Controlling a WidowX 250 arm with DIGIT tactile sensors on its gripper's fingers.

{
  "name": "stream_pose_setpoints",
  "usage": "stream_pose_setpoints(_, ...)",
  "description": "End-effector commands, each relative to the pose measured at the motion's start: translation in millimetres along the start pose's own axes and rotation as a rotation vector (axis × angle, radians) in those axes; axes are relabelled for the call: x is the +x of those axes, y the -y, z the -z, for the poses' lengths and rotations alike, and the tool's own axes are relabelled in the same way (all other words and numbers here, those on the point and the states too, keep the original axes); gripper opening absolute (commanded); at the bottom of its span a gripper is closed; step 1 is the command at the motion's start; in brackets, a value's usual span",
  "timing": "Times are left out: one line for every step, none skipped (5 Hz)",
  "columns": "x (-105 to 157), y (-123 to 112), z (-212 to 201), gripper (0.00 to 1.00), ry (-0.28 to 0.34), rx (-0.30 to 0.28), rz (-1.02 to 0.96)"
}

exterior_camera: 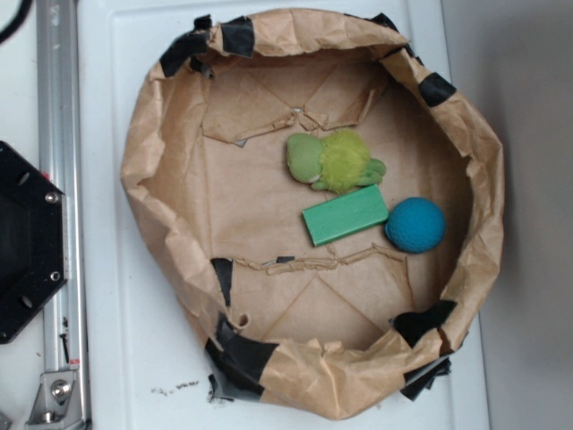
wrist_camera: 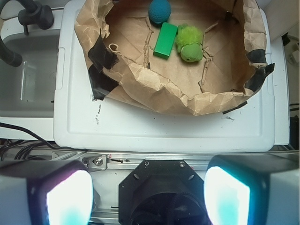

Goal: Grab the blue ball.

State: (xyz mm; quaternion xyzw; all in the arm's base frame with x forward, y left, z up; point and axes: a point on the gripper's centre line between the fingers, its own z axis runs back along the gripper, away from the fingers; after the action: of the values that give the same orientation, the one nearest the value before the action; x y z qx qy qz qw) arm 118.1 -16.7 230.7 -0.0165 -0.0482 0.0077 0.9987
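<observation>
Surface (exterior_camera: 116,358) under crumpled paper bowl (exterior_camera: 152,152), inside it plush (exterior_camera: 336,161), block (exterior_camera: 345,215) just beside, ball (exterior_camera: 415,224) near block's end by the wall; claw (wrist_camera: 147,199) wide open, empty, well apart over the base.

Exterior view looks straight down, fairly close, on the crumpled brown paper basin (exterior_camera: 152,170) taped with black tape on the white plastic lid (exterior_camera: 116,358). Wrist view sits well back beyond the lid's edge, angled down across it; both views share the basin's interior.
</observation>
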Motion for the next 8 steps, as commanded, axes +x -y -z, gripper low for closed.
stream_pose_setpoints(98, -27, 56, 1.0, 0.475, -0.032, 0.163)
stream_pose_setpoints(144, -43, 83, 1.0, 0.473, 0.013, 0.155)
stream_pose_setpoints(169, -49, 121, 1.0, 0.406, -0.013, 0.14)
stream_pose_setpoints(186, -55, 148, 1.0, 0.345, -0.015, 0.119)
stream_pose_setpoints(196, -49, 173, 1.0, 0.313, -0.018, 0.138)
stream_pose_setpoints(212, -39, 200, 1.0, 0.304, -0.003, 0.173)
stream_pose_setpoints(217, -42, 198, 0.0, 0.297, -0.003, 0.161)
stream_pose_setpoints(208, -46, 176, 0.0, 0.291, 0.004, 0.139)
